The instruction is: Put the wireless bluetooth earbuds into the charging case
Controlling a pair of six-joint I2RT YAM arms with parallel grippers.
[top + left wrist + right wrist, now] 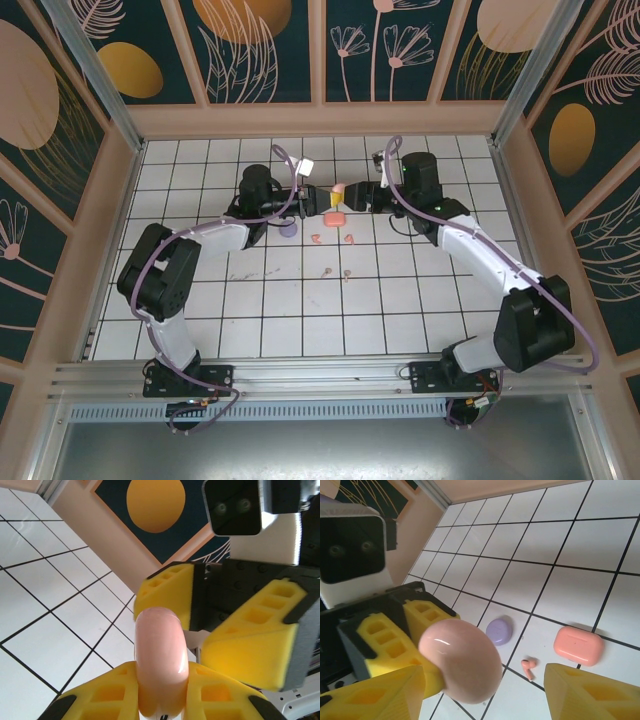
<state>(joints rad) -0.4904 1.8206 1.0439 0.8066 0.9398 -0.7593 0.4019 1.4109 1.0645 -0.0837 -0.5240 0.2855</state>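
Note:
My left gripper (161, 669) is shut on a pale pink rounded charging case (160, 635), which stands up between its yellow fingers. In the top view this case (339, 189) hangs above the table's far middle, between the left gripper (322, 197) and the right gripper (353, 195). The right gripper (485, 675) is open, its jaws wide apart on either side of the case (460, 660) and one finger (380, 695) close beside it. Two salmon earbuds lie on the tiles below. Small earbuds (316, 239) (349, 238) (326, 269) lie scattered nearer the arms.
A salmon rectangular case (577, 645) (335, 217) and a purple round case (499, 630) (287, 229) lie on the white tiled table (420, 300) under the grippers. Patterned walls (265, 40) enclose the back and sides.

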